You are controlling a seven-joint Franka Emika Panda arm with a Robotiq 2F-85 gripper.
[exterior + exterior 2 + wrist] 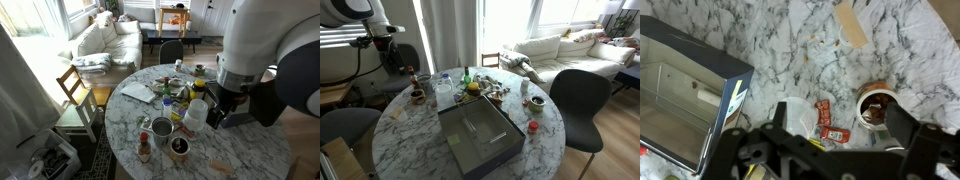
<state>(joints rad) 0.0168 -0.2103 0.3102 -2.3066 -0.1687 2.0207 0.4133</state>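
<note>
- A round white marble table (790, 40) in a bright living room, quite cluttered.
- My black gripper (822, 140) hovers above it, jaws fully apart, holding nothing.
- The red sauce packets (828, 122) lie off to one side, beside a small round cup of brown sauce (876, 105).
- I judge this the approach: next I need a careful descent.

A: Location type?
B: Home living-dining room — cushioned white fabric sofa (555, 50), round white marble-topped dining table (400, 140), light wooden slat-backed chair (72, 86), padded black chair (582, 95), bright windows (550, 15).
</note>
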